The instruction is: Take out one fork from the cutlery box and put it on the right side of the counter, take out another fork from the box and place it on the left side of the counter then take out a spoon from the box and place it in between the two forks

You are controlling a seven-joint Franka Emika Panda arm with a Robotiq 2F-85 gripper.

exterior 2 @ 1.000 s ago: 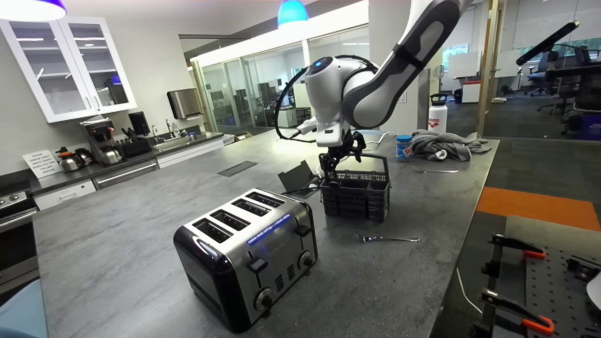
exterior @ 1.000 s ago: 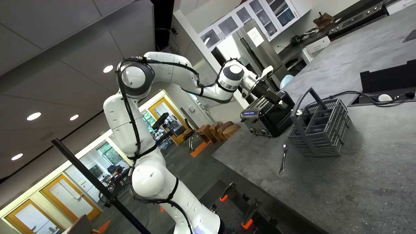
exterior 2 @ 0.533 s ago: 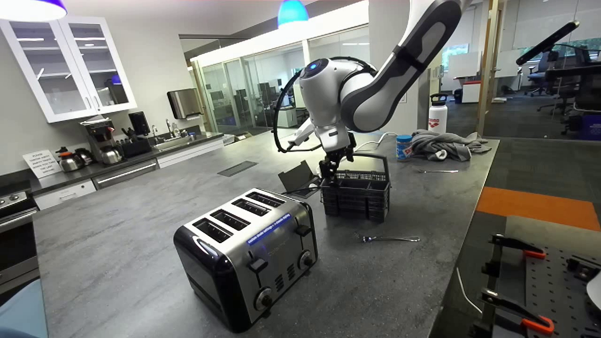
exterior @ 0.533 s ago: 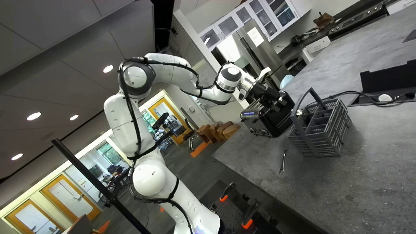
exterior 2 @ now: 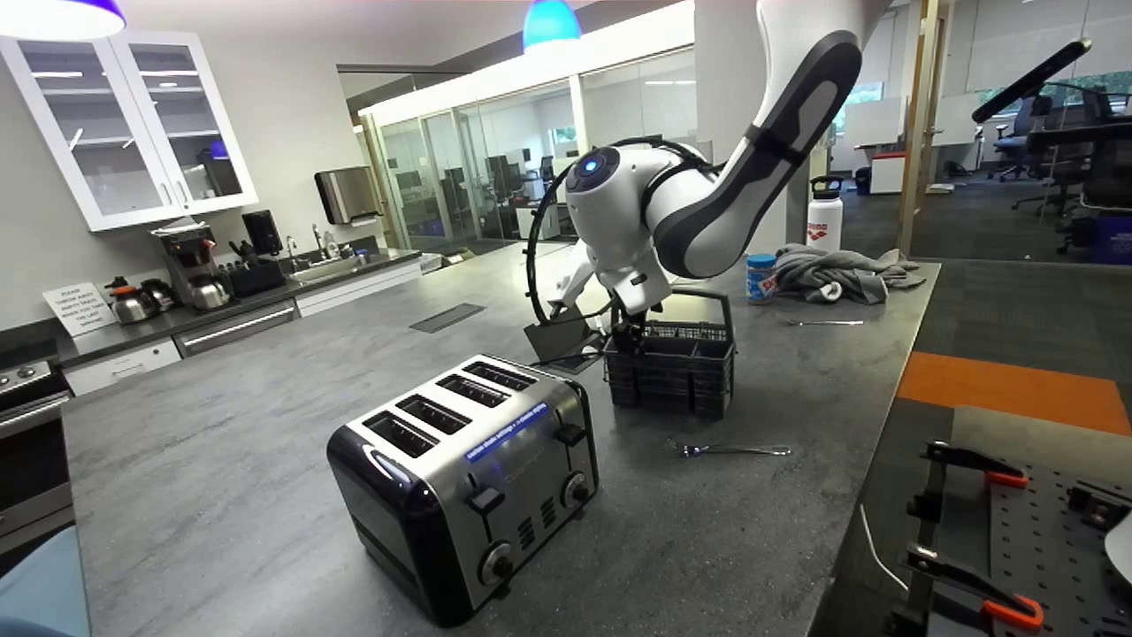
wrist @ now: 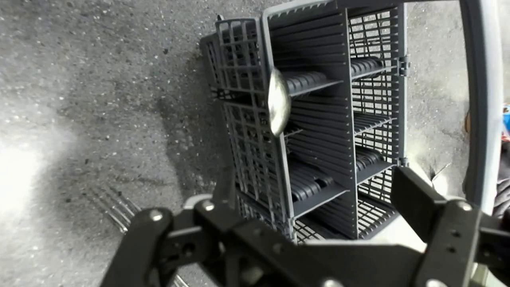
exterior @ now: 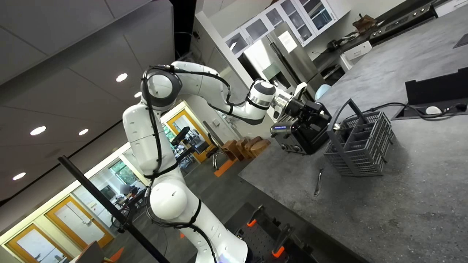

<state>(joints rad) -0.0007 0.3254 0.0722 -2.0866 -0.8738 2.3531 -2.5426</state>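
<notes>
The dark grey cutlery box point(exterior: 369, 149) stands upright on the grey counter point(exterior: 420, 204); it also shows in both exterior views point(exterior 2: 669, 380) and the wrist view point(wrist: 347, 139). The silver bowl of the spoon point(wrist: 278, 101) pokes above the box's rim; its handle is hidden inside. One fork point(exterior 2: 738, 450) lies on the counter between box and toaster, also in the wrist view point(wrist: 118, 210). Another slim silver utensil, apparently the second fork point(exterior 2: 829, 323), lies beyond the box. My gripper point(wrist: 318, 189) is open and empty, its fingers apart at one end of the box, tilted point(exterior: 318, 118).
A black and steel toaster point(exterior 2: 469, 478) stands near the box and gripper. The box's loop handle point(exterior: 338, 135) arches above it. An open black counter hatch with a cable point(exterior: 435, 87) lies behind. A blue-lidded jar point(exterior 2: 761, 279) and grey towel point(exterior 2: 845, 274) are at the far end.
My gripper and wrist have moved lower and tilted more, with the hand slightly nearer the box. The box, spoon and forks have stayed in place.
</notes>
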